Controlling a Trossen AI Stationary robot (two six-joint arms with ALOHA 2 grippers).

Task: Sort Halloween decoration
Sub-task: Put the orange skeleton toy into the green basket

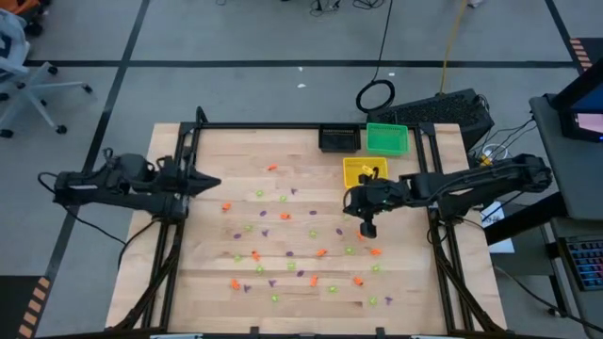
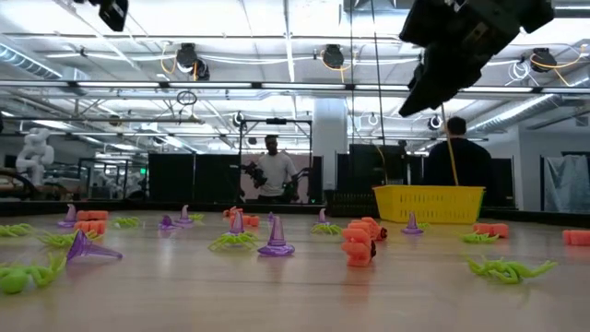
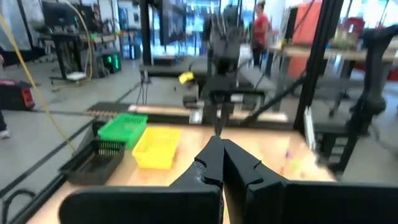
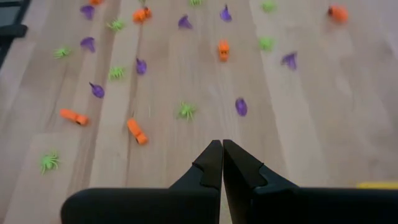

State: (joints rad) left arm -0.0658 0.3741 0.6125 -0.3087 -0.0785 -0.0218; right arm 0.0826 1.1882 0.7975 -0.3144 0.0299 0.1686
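Many tiny orange (image 1: 272, 168), purple (image 1: 265, 213) and light-green (image 1: 260, 194) trinkets lie scattered on the wooden table (image 1: 207, 282). My right gripper (image 1: 367, 228) hangs above the table's right part, near the yellow bin (image 1: 364, 170), its fingers shut (image 4: 222, 146) with nothing showing between them. Below it lie an orange piece (image 4: 137, 131), a green spider (image 4: 186, 111) and a purple piece (image 4: 241, 106). My left gripper (image 1: 213, 182) is shut (image 3: 222, 144) and moves over the table's left side.
A black bin (image 1: 339, 139) and a green bin (image 1: 387, 138) stand at the table's far edge, with the yellow bin just in front of them. A dark frame (image 1: 283, 126) runs around the table. People stand in the room behind (image 2: 273, 171).
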